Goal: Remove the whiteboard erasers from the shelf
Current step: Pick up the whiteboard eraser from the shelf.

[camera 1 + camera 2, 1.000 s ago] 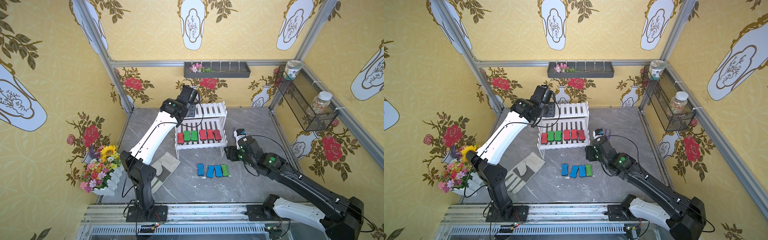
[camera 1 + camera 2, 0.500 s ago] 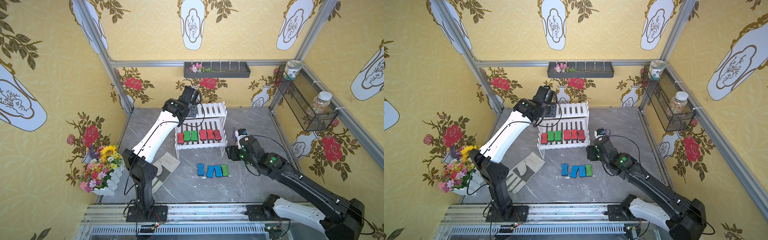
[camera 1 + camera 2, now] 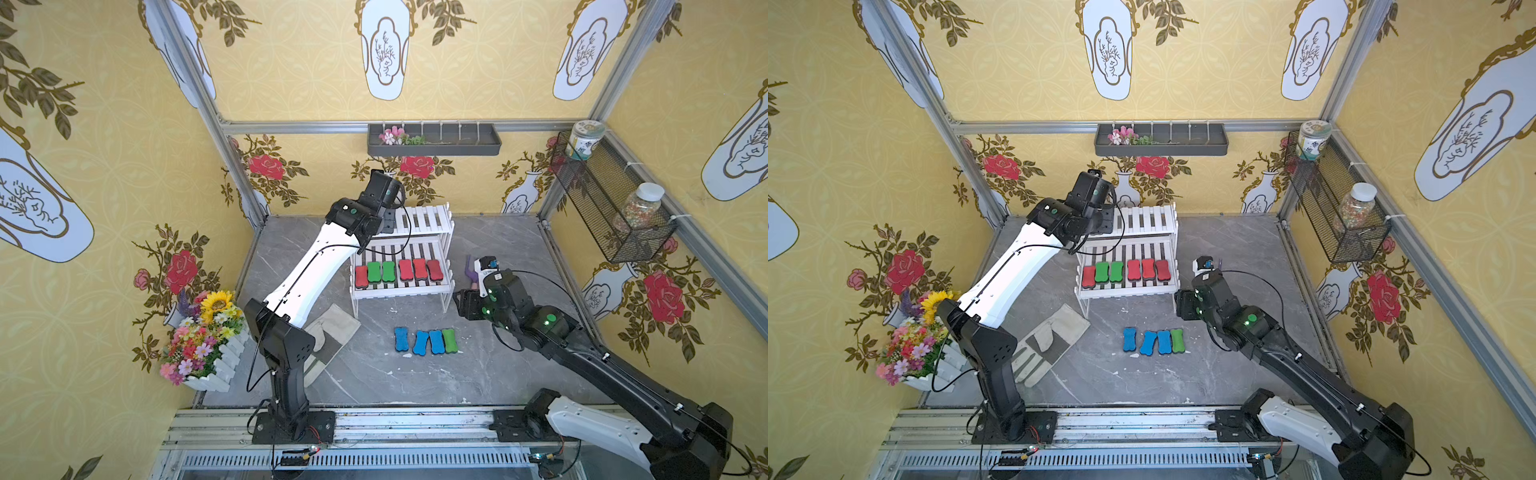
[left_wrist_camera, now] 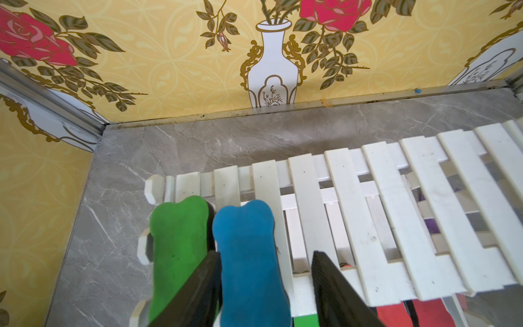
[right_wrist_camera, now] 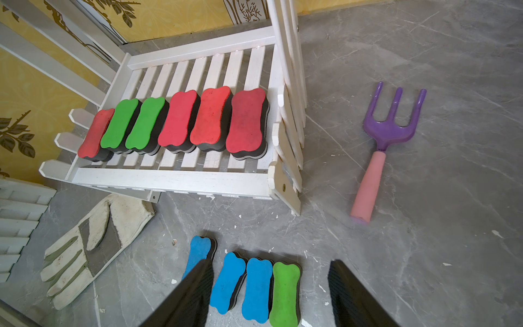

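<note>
The white shelf [image 3: 424,218] stands at the back of the floor. Its lower tier holds a row of red and green whiteboard erasers [image 3: 397,270] [image 5: 181,121]. On the top tier's left end lie a green eraser [image 4: 178,249] and a blue eraser [image 4: 249,260]. My left gripper [image 4: 266,286] is open and straddles the blue one: one finger [image 4: 198,288] sits between blue and green, and a gap shows at the other finger. Three blue erasers and a green one [image 3: 426,340] lie on the floor. My right gripper [image 5: 271,297] hangs open above them.
A purple fork with a pink handle [image 5: 387,133] lies right of the shelf. A work glove [image 3: 328,336] lies front left, by a flower box [image 3: 203,336]. A dark wall tray [image 3: 432,141] and a mesh basket with jars [image 3: 602,208] hang on the walls.
My left wrist has edged slightly to the right over the top tier. The right arm has barely moved.
</note>
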